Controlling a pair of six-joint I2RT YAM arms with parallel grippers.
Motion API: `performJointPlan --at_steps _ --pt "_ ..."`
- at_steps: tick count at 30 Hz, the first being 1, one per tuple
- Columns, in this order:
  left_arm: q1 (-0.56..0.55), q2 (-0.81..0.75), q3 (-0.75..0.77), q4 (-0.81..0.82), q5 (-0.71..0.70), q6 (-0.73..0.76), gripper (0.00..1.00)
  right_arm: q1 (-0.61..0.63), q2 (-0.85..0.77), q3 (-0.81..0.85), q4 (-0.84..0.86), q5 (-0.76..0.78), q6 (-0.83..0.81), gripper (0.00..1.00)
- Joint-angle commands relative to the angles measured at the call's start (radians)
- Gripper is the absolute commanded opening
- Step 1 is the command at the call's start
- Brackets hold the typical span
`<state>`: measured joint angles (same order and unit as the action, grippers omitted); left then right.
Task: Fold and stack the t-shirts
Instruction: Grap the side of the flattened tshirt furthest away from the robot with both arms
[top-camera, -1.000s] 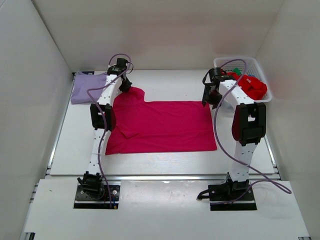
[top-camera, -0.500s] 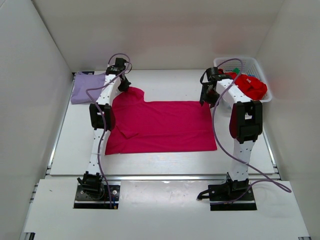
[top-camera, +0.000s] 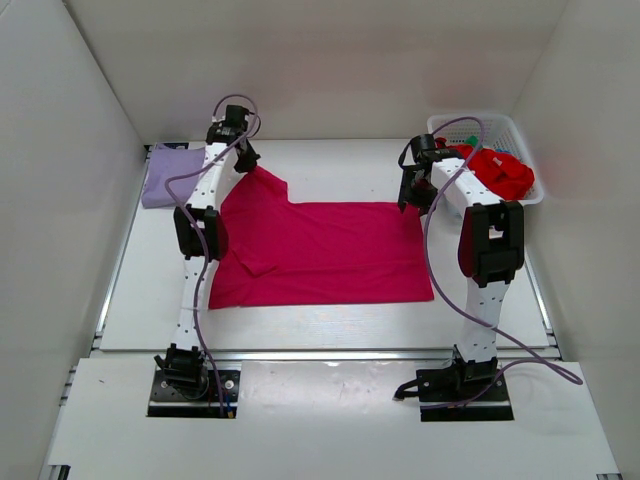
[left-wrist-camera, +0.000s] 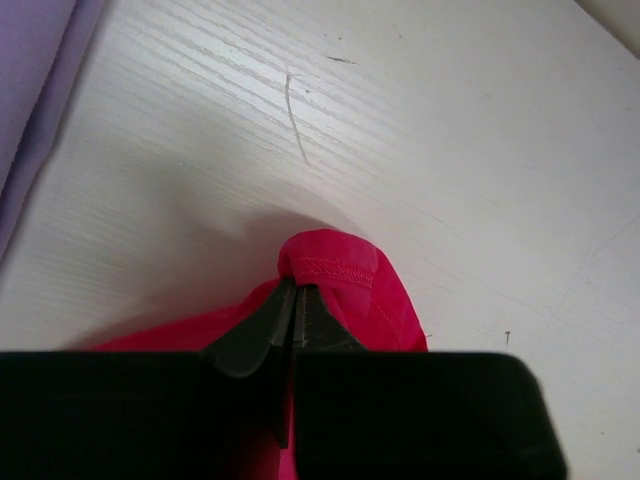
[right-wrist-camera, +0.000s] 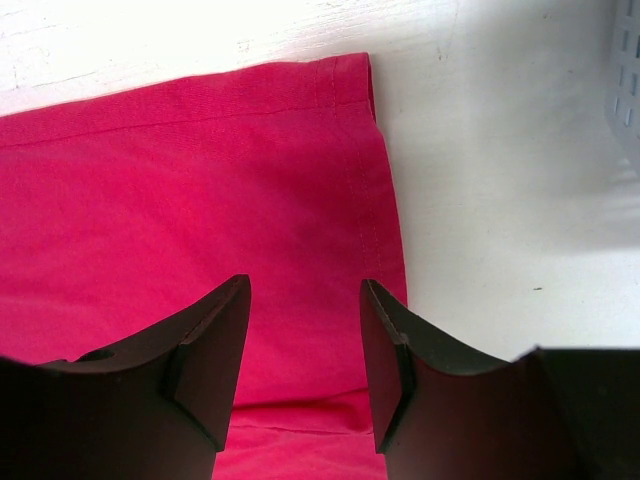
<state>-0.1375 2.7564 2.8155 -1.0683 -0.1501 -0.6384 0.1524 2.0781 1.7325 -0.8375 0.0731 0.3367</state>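
The large magenta-pink t-shirt (top-camera: 320, 250) lies spread on the white table. My left gripper (top-camera: 248, 162) is shut on its far left sleeve hem (left-wrist-camera: 330, 268) and holds it stretched toward the back left. My right gripper (top-camera: 410, 200) is open and empty, hovering over the shirt's far right corner (right-wrist-camera: 340, 120). A folded pale lavender t-shirt (top-camera: 175, 172) lies at the far left, and its edge shows in the left wrist view (left-wrist-camera: 30, 90). Red (top-camera: 500, 170) and green (top-camera: 472, 142) shirts lie in the basket.
A white plastic lattice basket (top-camera: 520, 135) stands at the far right corner, close to my right arm; its wall shows in the right wrist view (right-wrist-camera: 628, 80). White walls enclose the table on the left, back and right.
My left gripper has moved up a little, pulling the pink sleeve up with it. My right gripper has stayed almost still over the shirt's far right corner.
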Motion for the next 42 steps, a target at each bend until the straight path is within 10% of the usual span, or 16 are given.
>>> performJointPlan --at_steps 1,42 --pt "0.012 -0.084 0.025 0.005 0.027 0.005 0.11 0.009 0.004 0.033 0.006 0.001 0.002 0.45" --pt "0.050 -0.044 0.022 0.031 0.107 0.009 0.14 0.006 0.016 0.029 0.000 0.013 0.004 0.45"
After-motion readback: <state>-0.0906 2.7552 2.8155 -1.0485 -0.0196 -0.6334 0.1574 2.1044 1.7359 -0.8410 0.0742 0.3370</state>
